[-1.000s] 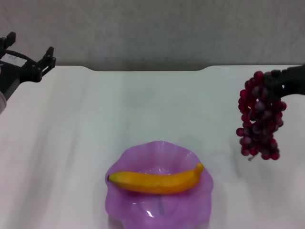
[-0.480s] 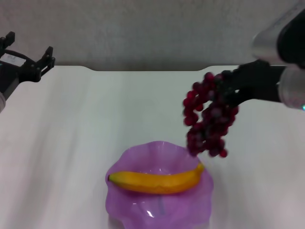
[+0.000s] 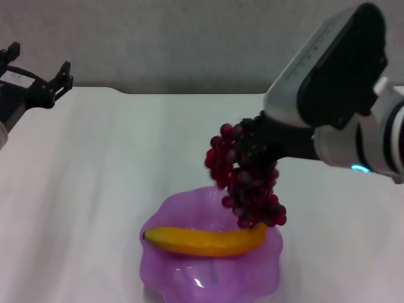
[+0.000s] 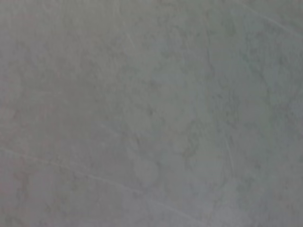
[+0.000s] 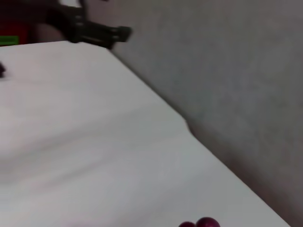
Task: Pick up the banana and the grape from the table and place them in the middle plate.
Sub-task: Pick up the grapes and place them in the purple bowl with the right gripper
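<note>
Grape (image 3: 246, 183) bunch gripped in my right claw (image 3: 255, 142), dangling over middle plate (image 3: 164, 268) at 1 o'clock — clearing banana (image 3: 205, 240) for drop; left claw (image 3: 39, 81) parked, spread open, at desk (image 3: 95, 164) far-left corner.

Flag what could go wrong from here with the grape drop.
1. The grape bunch hangs from the right gripper over the purple plate's far right rim, not its centre; released here, it may spill onto the table.
2. The banana lies across the plate; grapes landing on its tip could roll it or slide off.
3. The bunch looks loose, so single grapes may drop.
The left gripper is parked at the far left.
</note>
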